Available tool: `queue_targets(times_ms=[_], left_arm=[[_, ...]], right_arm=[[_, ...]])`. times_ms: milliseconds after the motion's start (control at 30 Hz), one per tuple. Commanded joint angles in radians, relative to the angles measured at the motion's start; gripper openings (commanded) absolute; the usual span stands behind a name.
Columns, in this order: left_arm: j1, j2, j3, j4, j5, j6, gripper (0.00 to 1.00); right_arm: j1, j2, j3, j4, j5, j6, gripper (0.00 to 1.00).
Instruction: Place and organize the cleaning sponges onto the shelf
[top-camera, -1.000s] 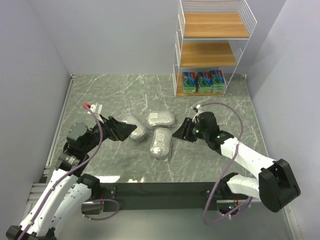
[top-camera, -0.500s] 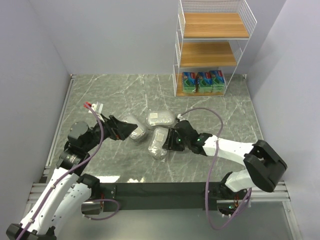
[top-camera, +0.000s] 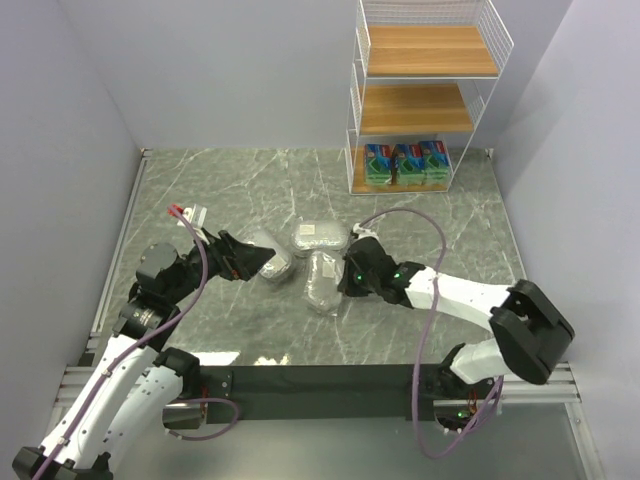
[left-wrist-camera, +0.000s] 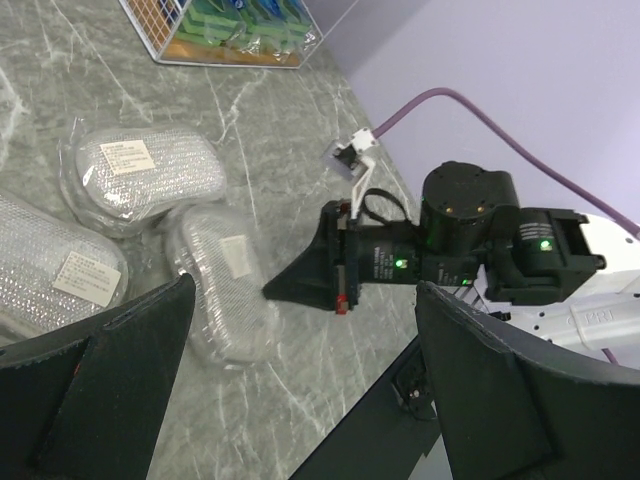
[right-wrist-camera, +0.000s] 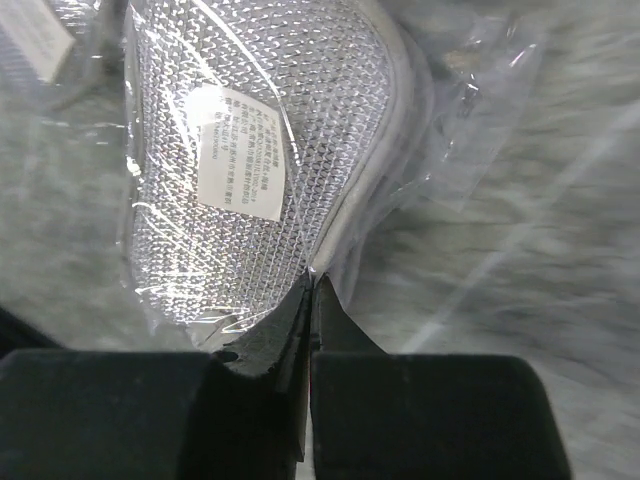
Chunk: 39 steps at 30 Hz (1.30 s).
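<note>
Three silvery oval cleaning sponges in clear wrap lie mid-table: one at the left (top-camera: 272, 262), one further back (top-camera: 320, 238), one nearer (top-camera: 323, 282). My right gripper (top-camera: 345, 277) is shut, pinching the right edge of the nearer pack (right-wrist-camera: 250, 150) between its fingertips (right-wrist-camera: 312, 285). The left wrist view shows that pack (left-wrist-camera: 225, 290) with the right gripper (left-wrist-camera: 300, 285) at its side. My left gripper (top-camera: 255, 262) is open just left of the left pack and holds nothing; its fingers (left-wrist-camera: 100, 370) stand wide apart. Green sponge packs (top-camera: 405, 163) sit on the bottom tier of the shelf (top-camera: 420, 110).
The white wire shelf stands at the back right against the wall, its two upper wooden tiers bare. A purple cable (top-camera: 420, 225) loops over the right arm. A black rail (top-camera: 320, 380) runs along the near table edge. Walls close in on both sides.
My right gripper reached left to the nearer silvery pack and went from open to shut on its edge. The pack turned slightly. The left arm stayed put.
</note>
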<state>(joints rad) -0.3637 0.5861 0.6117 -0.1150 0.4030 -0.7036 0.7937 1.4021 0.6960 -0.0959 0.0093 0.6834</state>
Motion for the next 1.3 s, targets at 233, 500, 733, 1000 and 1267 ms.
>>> queue_targets(times_ms=[233, 500, 733, 1000, 1267], left_arm=[[-0.003, 0.041, -0.012, 0.107, 0.045, -0.042, 0.98], [-0.003, 0.038, -0.003, 0.101, 0.043, -0.040, 0.98], [-0.004, 0.011, 0.002, 0.075, 0.028, -0.033, 0.98], [-0.004, -0.023, -0.003, 0.040, 0.013, -0.017, 0.99], [-0.004, -0.028, -0.015, 0.055, 0.022, -0.025, 0.99]], right_arm=[[-0.082, -0.167, 0.099, -0.401, 0.297, -0.208, 0.00], [-0.266, -0.091, 0.200, -0.381, 0.299, -0.312, 0.00], [-0.283, 0.145, 0.394, -0.352, 0.149, -0.517, 0.00], [-0.281, 0.314, 0.542, -0.331, -0.068, -0.731, 0.00], [-0.283, 0.351, 0.712, -0.366, 0.064, -0.766, 0.21]])
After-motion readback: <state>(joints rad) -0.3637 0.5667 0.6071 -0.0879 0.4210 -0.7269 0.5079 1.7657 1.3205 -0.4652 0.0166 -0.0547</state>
